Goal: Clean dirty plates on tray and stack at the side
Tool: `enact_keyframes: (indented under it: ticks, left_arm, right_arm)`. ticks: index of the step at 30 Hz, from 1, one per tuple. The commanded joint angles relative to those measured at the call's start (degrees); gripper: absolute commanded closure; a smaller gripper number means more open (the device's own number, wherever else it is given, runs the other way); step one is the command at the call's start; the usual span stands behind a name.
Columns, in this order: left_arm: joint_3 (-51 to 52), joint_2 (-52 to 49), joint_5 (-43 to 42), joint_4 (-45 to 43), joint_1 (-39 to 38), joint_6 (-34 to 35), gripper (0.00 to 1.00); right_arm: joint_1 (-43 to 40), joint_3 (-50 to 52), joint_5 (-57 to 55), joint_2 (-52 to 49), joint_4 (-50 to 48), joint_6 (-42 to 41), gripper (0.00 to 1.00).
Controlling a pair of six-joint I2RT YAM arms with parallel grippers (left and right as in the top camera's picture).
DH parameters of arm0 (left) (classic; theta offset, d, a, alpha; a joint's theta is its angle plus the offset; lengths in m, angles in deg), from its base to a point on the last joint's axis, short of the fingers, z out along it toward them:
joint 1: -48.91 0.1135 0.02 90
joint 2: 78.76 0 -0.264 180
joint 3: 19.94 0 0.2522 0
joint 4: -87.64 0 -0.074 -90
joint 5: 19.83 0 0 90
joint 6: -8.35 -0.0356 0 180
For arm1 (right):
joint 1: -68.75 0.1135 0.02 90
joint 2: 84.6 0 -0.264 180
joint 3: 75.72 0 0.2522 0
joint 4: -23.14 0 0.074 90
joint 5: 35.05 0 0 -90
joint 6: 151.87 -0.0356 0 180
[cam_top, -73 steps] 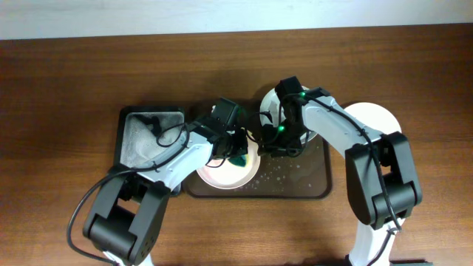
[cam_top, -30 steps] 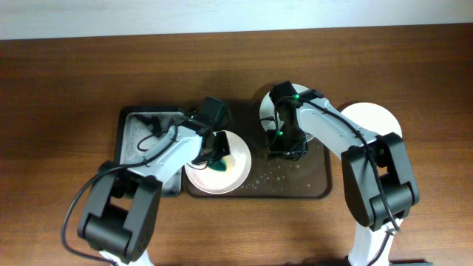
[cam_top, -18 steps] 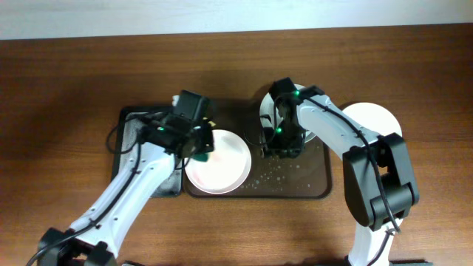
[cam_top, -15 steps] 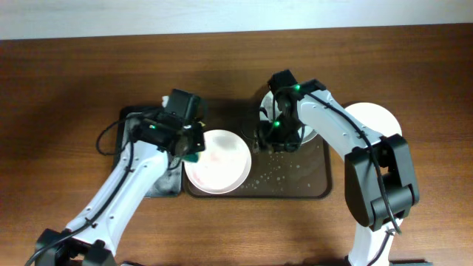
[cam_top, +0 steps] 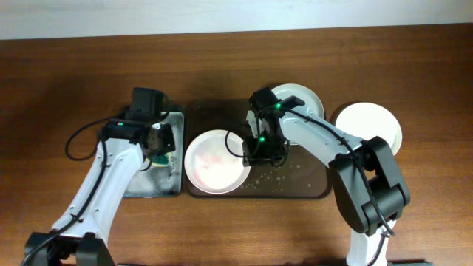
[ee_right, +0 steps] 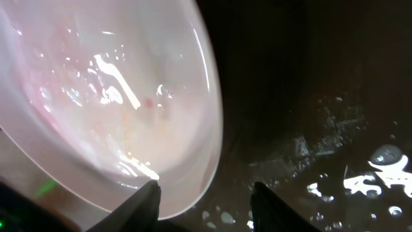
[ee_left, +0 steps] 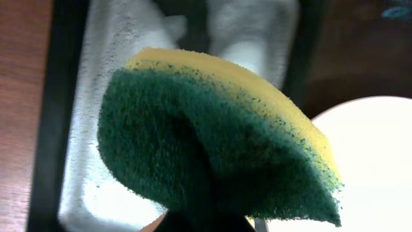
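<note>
Three white plates are in view. The wet plate (cam_top: 214,161) lies at the left end of the brown tray (cam_top: 295,191), the second plate (cam_top: 303,100) overlaps the tray's far edge, and the third plate (cam_top: 373,125) rests on the tabletop (cam_top: 414,74) to the right, clear of the tray.

A moment ago the left arm (cam_top: 111,177) was over the wet plate with the sponge (ee_left: 212,148). Now it has swung off to the left and hangs above the small black tray (cam_top: 155,183), with the left jaws closed on the sponge.

The right arm (cam_top: 318,133) has meanwhile slid over from near the second plate to the wet plate's right rim. The right jaws stand open astride that rim, one finger (ee_right: 143,205) on either side, and the wrist view shows no pinch yet. A faint pink tinge shows in the plate's bowl.

Scrubbing of this plate looks finished. The likely next step is to close on the rim and carry the plate over to the third plate.
</note>
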Motion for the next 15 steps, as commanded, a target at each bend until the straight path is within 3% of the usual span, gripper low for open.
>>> enact_keyframes:
  ticks: [1,3,13,14,15]
  left_arm:
    - [2.8,-1.8,0.4,-1.7,2.5,-2.5,1.0]
    - [3.5,-3.6,-0.3,-3.0,2.9,-2.5,1.0]
    - [3.6,-11.5,-0.9,-7.5,2.9,-2.8,1.0]
    - [3.6,-12.3,-2.7,-8.1,2.9,-4.1,1.0]
    - [3.6,-13.0,-5.2,-9.1,2.9,-6.0,1.0]
  right_arm:
    - [1.2,0.9,-2.6,0.5,-1.0,-1.0,0.62]
    - [1.3,1.1,-6.5,0.5,-0.9,-3.7,0.67]
    - [1.3,3.4,-8.5,0.5,-2.8,-5.6,0.73]
    - [1.3,3.4,-8.5,0.5,-3.0,-5.6,0.75]
    - [1.3,3.4,-8.5,0.5,-3.3,-5.6,0.87]
